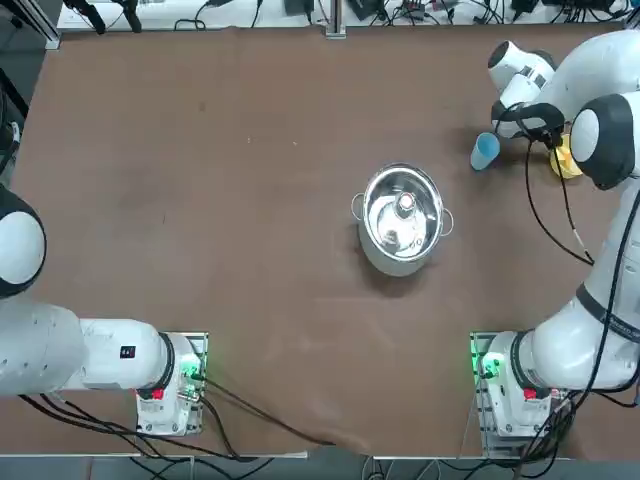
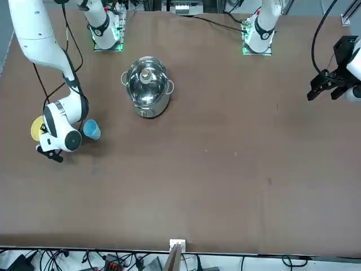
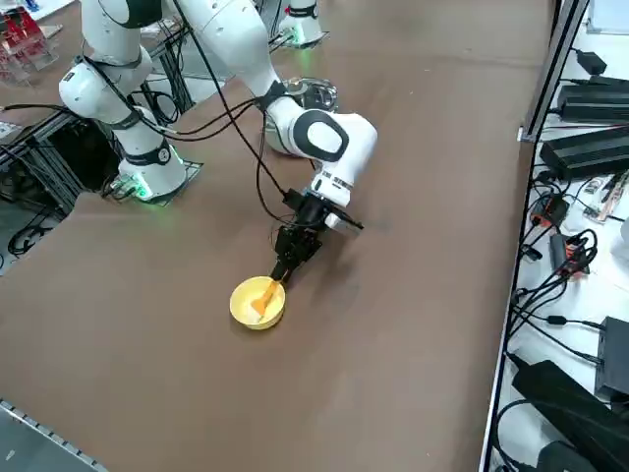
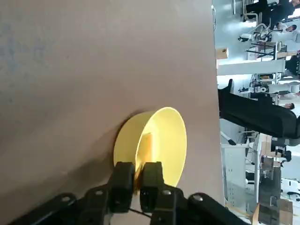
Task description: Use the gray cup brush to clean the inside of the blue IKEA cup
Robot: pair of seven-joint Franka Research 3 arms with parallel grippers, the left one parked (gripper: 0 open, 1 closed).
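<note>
Brush point(image 3: 263, 301) clamped between my right gripper's point(image 4: 138, 176) fingers, resting in yellow bowl point(image 4: 125, 140); lift-out and scrubbing inside blue cup point(image 1: 485, 151) remain undone.

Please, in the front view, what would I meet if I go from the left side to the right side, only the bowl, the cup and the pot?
Yellow bowl, light-blue cup, steel pot with its lid on.
</note>
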